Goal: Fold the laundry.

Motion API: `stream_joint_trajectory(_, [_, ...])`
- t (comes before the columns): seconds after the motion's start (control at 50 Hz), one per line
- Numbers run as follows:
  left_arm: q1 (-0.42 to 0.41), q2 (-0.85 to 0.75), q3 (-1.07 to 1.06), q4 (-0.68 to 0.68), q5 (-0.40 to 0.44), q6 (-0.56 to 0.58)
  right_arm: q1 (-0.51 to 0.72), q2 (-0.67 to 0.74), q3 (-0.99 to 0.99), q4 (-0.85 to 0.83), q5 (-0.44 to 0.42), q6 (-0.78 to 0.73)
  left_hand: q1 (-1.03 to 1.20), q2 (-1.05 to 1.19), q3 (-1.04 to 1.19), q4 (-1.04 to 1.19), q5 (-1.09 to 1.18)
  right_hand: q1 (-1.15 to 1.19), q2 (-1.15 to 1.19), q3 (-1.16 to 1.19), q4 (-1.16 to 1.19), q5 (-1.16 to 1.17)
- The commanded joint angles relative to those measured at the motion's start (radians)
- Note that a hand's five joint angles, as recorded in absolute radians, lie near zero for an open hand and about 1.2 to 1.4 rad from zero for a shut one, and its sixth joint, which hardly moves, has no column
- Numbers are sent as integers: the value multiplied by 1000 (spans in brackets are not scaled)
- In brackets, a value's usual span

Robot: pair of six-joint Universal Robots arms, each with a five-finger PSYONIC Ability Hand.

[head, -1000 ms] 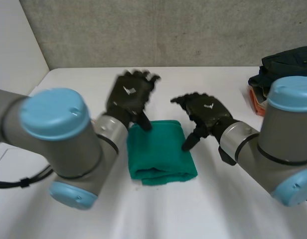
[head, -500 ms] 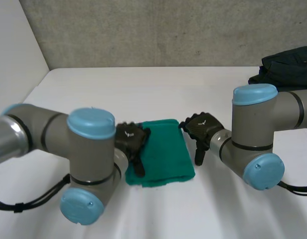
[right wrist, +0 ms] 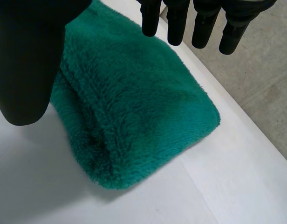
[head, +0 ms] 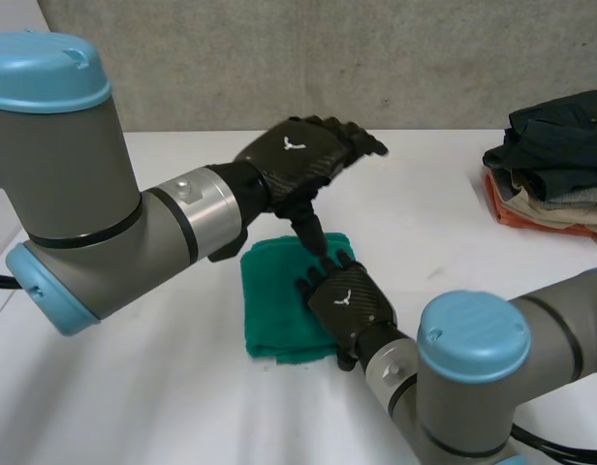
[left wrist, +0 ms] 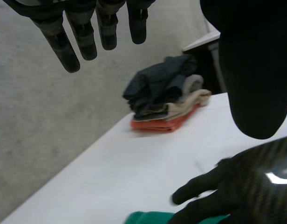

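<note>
A green fluffy towel [head: 274, 300] lies folded into a thick rectangle on the white table [head: 163, 387]. My left hand [head: 297, 160] hovers above the towel's far edge, fingers straight and thumb hanging down, holding nothing. In the left wrist view its fingers [left wrist: 83, 35] point out over the table. My right hand [head: 347, 302] is over the towel's near right part, open. Under its palm in the right wrist view lies the towel [right wrist: 134, 102], with the fingers [right wrist: 199, 21] straight and apart from the pile.
A stack of folded clothes [head: 555, 160], dark on top with beige and orange beneath, sits at the table's back right; the left wrist view shows that stack [left wrist: 164, 95] too. A grey wall runs behind the table.
My left hand has risen from the towel's left edge to above its far edge. My right hand has swung from beside the towel's right edge to over its near right part.
</note>
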Motion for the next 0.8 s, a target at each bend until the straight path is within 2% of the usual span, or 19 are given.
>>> stream_joint_trajectory(0.02, [-14, -7, -2, -32, 20, 5, 3, 89, -37, -108, -1, -13, 5, -13, -16, -7, -28, -45, -38, -32, -36, -42])
stream_joint_trajectory(0.16, [-15, -6, 1, -29, 20, 3, 1, 165, -104, -153, -1, -44, 5, -13, -16, -7, -28, 91, 98, 104, 100, 94])
stream_joint_trajectory(0.36, [-17, -6, 9, -16, 20, -1, 1, 184, -155, -160, -7, -53, 5, -13, -16, -7, -28, 376, 383, 389, 385, 379])
stream_joint_trajectory(0.38, [-17, -6, 9, -13, 20, -1, 1, 188, -160, -160, -8, -53, 5, -13, -16, -7, -28, 432, 439, 444, 440, 434])
stream_joint_trajectory(0.48, [-17, -7, 10, -3, 20, -4, 0, 202, -177, -168, -40, -47, 5, -13, -16, -7, -28, 1175, 1182, 1187, 1183, 1178])
stream_joint_trajectory(0.62, [-15, -3, 36, 5, 18, -7, -30, 166, -199, -214, -65, -39, 5, -13, -16, -7, -28, 1177, 1184, 1189, 1185, 1180])
stream_joint_trajectory(0.8, [-10, 0, 131, 11, 4, -10, -132, 130, -400, -211, -62, -34, 5, -13, -16, -7, -28, 1177, 1184, 1189, 1185, 1180])
